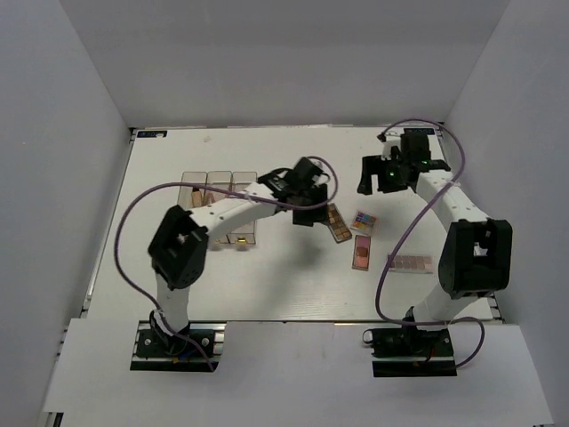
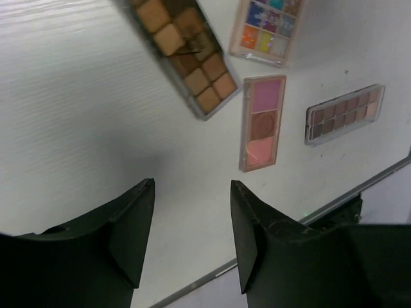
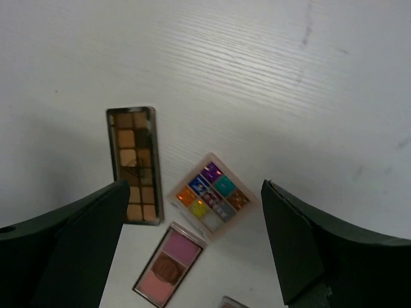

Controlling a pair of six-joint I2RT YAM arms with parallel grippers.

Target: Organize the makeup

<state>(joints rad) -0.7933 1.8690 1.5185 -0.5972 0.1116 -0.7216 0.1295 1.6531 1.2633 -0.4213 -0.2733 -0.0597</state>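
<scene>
Hanging over the middle of the table (image 1: 267, 285), the left gripper (image 1: 310, 213) is spread wide and holds nothing. The tan palette (image 1: 336, 222) lies just to its right in the top view. In the left wrist view the tan palette (image 2: 186, 54) sits ahead of the gripper (image 2: 191, 189), flat on the table. Its long axis runs diagonally, so the gap between the fingers (image 2: 131, 237) is not square to its narrow width. I judge a wrist turn is needed before closing on it.

The right gripper (image 1: 372, 178) is also spread and empty, farther back on the table. In its own view the multicolour palette (image 3: 212, 192) lies between its fingertips. The left arm looks nearer the tan palette and the right nearer the multicolour one.

The pink palette (image 1: 361, 252) and the mauve palette (image 1: 411, 263) lie nearer the arm bases, apart from each other.

Only the top view shows the organizer (image 1: 218, 182), left of the left gripper and partly under that arm; what is in it is too small to name. The left wrist view shows the mauve palette (image 2: 343, 113) whole, while the right wrist view catches only a corner at its bottom edge.
</scene>
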